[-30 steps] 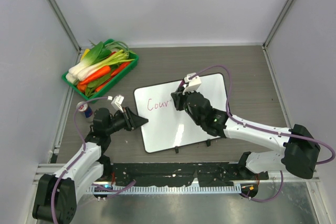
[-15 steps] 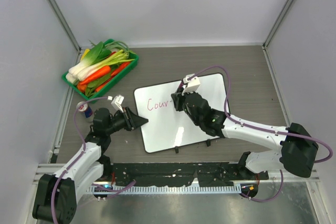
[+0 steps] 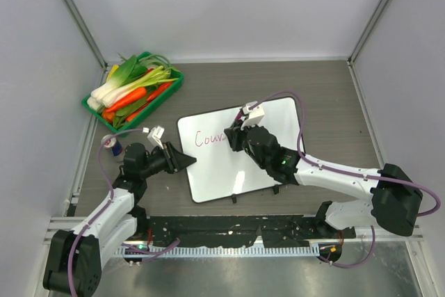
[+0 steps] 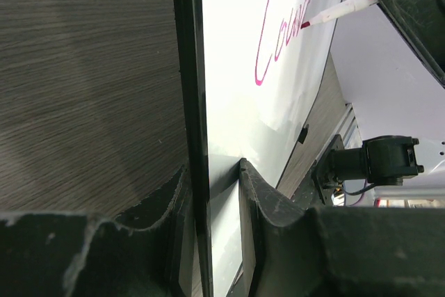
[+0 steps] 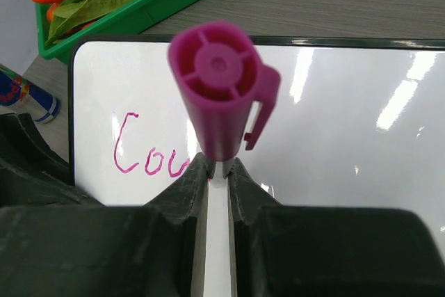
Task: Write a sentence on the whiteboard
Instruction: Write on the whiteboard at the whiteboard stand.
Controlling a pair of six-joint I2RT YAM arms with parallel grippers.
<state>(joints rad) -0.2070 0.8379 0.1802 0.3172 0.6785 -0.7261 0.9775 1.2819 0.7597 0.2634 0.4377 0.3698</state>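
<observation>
The whiteboard (image 3: 268, 161) stands propped up on the table, tilted slightly. On its upper left is the start of the sentence (image 3: 207, 138), pink cursive reading "Cour". My right gripper (image 3: 235, 135) is shut on a magenta marker (image 5: 219, 95), held upright with its tip at the end of the writing (image 5: 149, 152). My left gripper (image 3: 186, 163) is shut on the whiteboard's left edge. In the left wrist view its jaws (image 4: 208, 175) straddle the black frame (image 4: 195, 88), and the marker (image 4: 341, 10) touches the pink letters (image 4: 277, 29).
A green tray (image 3: 172, 87) of carrots, leeks and greens sits at the back left. A small can (image 3: 115, 147) stands beside my left arm. Grey walls close in on both sides and behind.
My right gripper has shifted slightly left and toward me with the marker, over the last written letter. The left gripper and the board have not moved.
</observation>
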